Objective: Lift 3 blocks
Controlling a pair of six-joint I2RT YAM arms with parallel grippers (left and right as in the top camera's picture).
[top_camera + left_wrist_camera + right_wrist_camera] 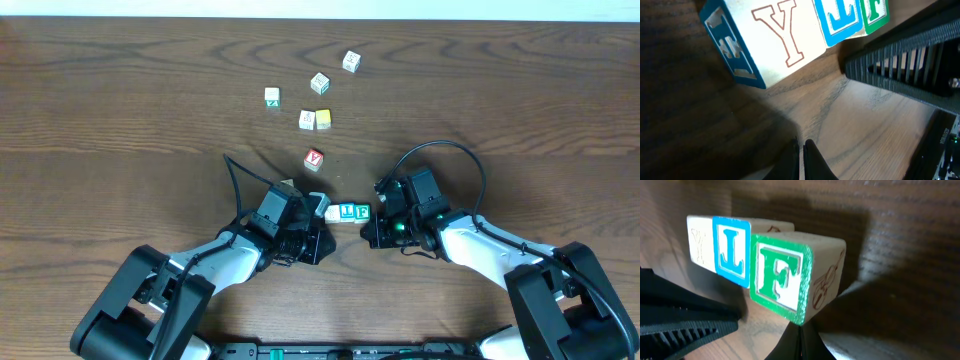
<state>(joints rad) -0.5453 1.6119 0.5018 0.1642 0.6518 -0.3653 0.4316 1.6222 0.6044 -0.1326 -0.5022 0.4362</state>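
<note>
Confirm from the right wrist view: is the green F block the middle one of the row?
No, the blue L block is in the middle; the green F block ends the row.

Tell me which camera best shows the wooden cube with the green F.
The right wrist view: the wooden cube with the green F is large, letter sharp. The left wrist view crops it at the top edge; overhead it is tiny.

Three blocks (347,212) stand in a touching side-by-side row near the middle of the table, between the left gripper (322,222) and the right gripper (372,226). Just behind the row is a single block (314,158). Farther back is a touching pair (307,120), and beyond it three scattered blocks (319,83) lie toward the far edge.
</note>
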